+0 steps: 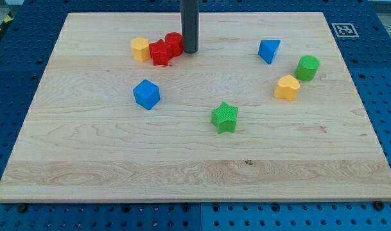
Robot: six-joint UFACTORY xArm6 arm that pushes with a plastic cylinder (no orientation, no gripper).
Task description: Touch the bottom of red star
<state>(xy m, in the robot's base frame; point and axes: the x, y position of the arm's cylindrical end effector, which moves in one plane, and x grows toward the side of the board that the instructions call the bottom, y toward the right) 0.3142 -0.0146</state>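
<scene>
One small red plastic star block (160,52) on the wooden counter (195,173), light and slippery; my tip (190,51) sits just right of the red round block. No pincer is fitted, so no grip state applies.

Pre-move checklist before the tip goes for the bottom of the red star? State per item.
1. My tip visible: ok, rod end shows near the view's top.
2. Red star located: ok, between the yellow block and the red round block.
3. Tip at the star's bottom edge: not ok, tip sits to the view's right of the red pair, beside the round block.
4. Path below the star free: ok, the blue cube lies well toward the view's bottom.
5. Star touching its neighbours: cannot tell; they look pressed together.
6. Tip contact with the round block: cannot tell.
</scene>
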